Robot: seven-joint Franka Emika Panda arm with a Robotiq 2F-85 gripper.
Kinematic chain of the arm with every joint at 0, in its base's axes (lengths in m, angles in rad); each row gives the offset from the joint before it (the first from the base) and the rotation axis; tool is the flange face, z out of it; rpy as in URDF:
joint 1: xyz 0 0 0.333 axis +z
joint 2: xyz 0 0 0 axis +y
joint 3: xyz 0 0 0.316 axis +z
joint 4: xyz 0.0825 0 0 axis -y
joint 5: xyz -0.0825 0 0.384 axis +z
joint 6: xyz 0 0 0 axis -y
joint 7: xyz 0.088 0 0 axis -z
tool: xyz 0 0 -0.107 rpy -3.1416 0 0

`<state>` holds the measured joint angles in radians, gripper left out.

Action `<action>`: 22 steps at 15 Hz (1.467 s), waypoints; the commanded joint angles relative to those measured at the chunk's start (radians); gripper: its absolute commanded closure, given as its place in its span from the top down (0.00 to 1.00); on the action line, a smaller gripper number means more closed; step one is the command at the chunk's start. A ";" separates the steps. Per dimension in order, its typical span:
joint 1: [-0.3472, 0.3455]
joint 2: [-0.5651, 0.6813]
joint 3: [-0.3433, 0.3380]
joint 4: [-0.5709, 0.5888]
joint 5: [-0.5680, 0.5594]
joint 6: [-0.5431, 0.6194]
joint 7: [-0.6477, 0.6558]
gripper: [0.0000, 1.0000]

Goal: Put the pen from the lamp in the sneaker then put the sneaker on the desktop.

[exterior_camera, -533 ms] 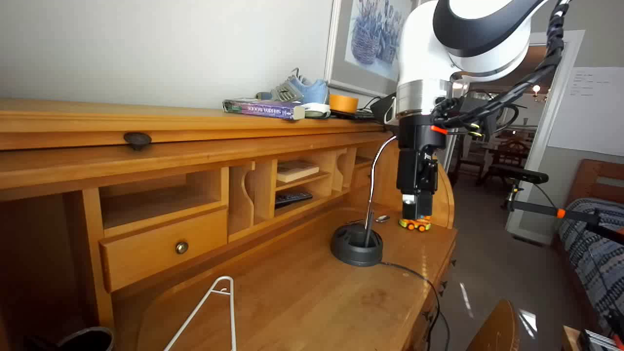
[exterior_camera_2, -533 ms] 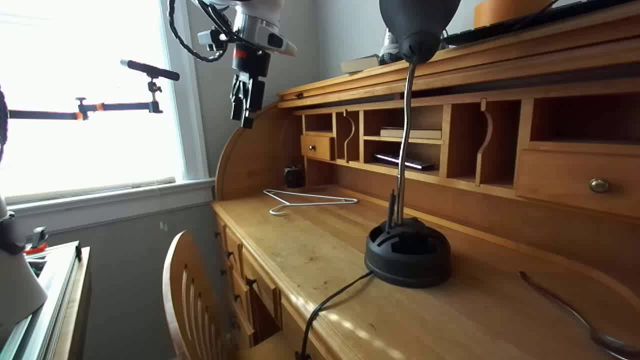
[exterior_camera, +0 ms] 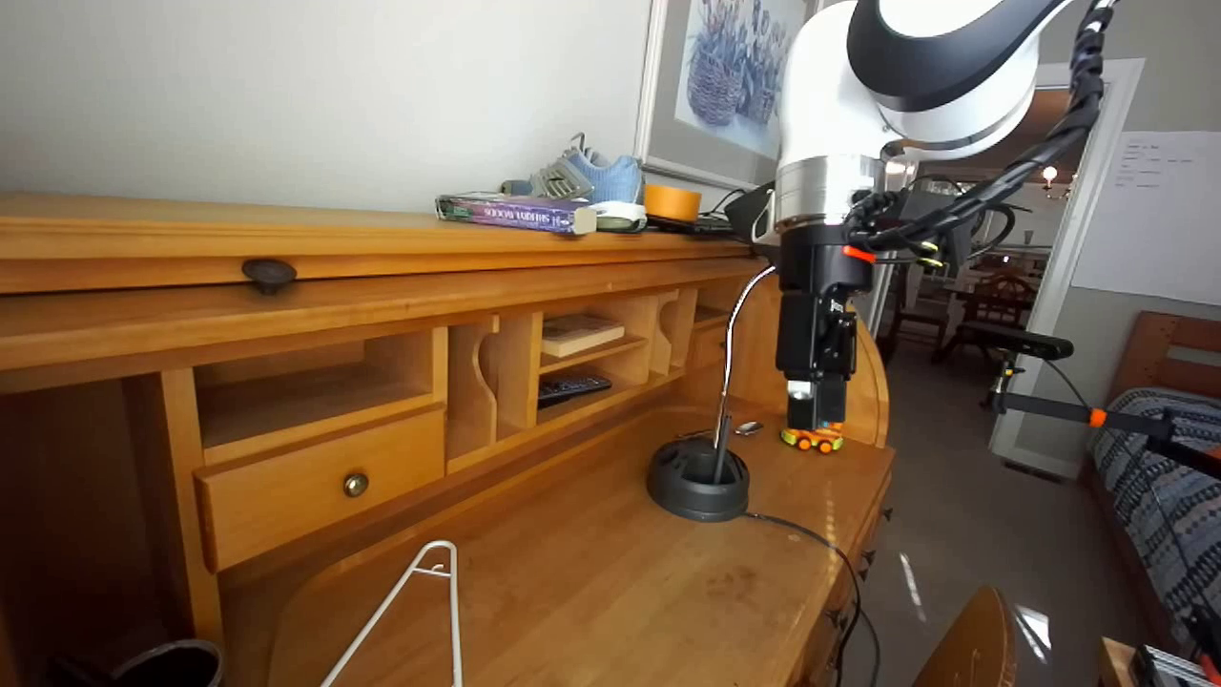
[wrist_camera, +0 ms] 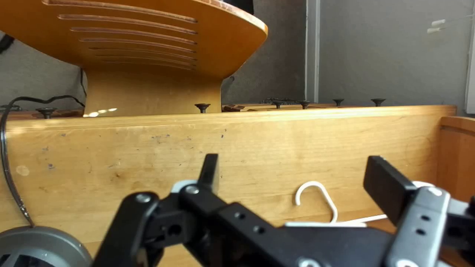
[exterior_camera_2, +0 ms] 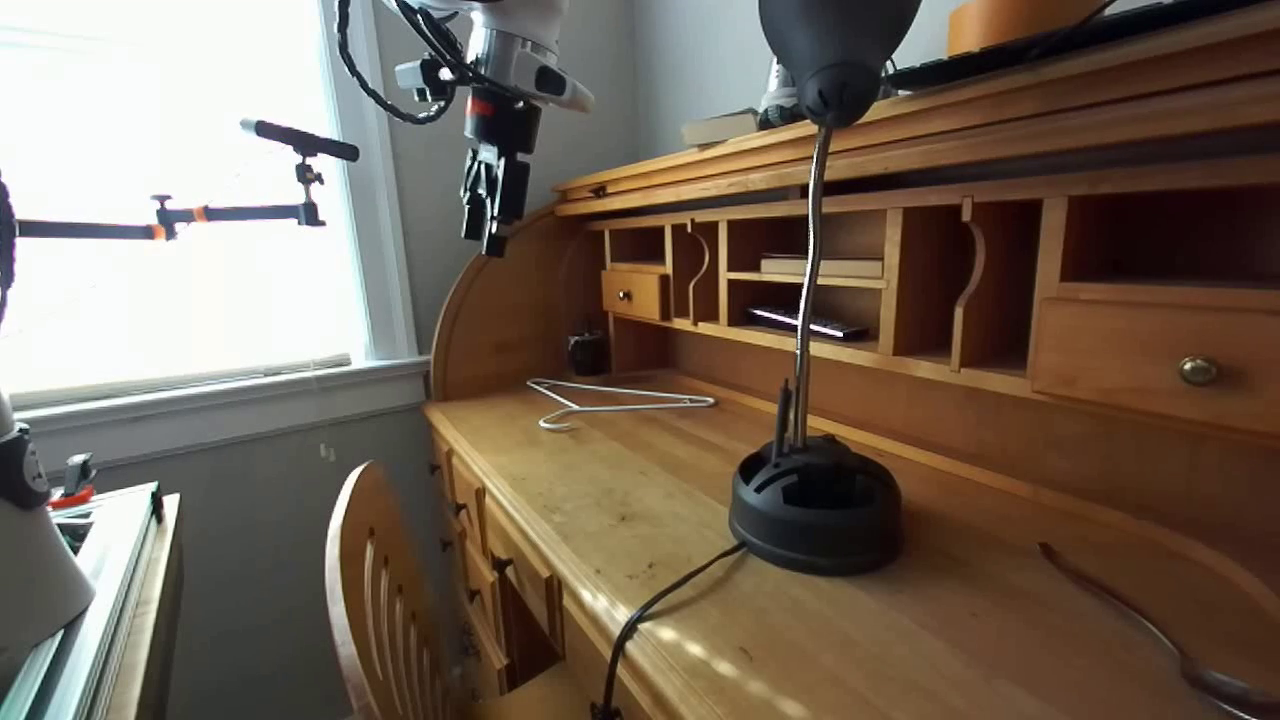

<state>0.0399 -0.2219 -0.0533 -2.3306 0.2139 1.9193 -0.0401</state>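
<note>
The black gooseneck lamp stands on the wooden desktop [exterior_camera_2: 610, 500], its round base showing in both exterior views [exterior_camera: 694, 496] [exterior_camera_2: 815, 525] and at the wrist view's lower left corner [wrist_camera: 41, 243]. A slim dark pen stands upright in the base beside the neck [exterior_camera_2: 781, 425] [exterior_camera: 721, 458]. The grey-blue sneaker [exterior_camera: 615, 181] sits on the upper ledge behind a book; the lamp head mostly hides it in an exterior view [exterior_camera_2: 778, 92]. My gripper [wrist_camera: 293, 167] is open and empty, pointing down high above the desktop, away from lamp and sneaker. It shows in both exterior views [exterior_camera: 817, 408] [exterior_camera_2: 484, 240].
A white hanger [exterior_camera_2: 640, 407] lies on the desktop below the gripper. A purple book [exterior_camera: 515, 214] and an orange roll [exterior_camera: 672, 202] flank the sneaker. A toy vehicle [exterior_camera: 811, 440] and a spoon [exterior_camera_2: 1120, 612] lie on the desktop. A chair [exterior_camera_2: 385, 590] stands in front.
</note>
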 commanded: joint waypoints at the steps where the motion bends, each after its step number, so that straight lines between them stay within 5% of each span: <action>1: -0.012 -0.006 0.016 -0.005 -0.005 0.007 -0.003 1.00; 7: -0.061 0.126 0.022 -0.025 -0.138 0.426 0.103 1.00; 12: -0.103 0.263 0.004 -0.008 -0.312 0.687 0.369 1.00; 19: -0.076 0.383 -0.122 0.077 -0.719 0.731 0.849 1.00; 22: -0.068 0.425 -0.157 0.115 -0.798 0.721 0.961 1.00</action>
<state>-0.0515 0.1484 -0.1728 -2.2649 -0.5106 2.6530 0.8075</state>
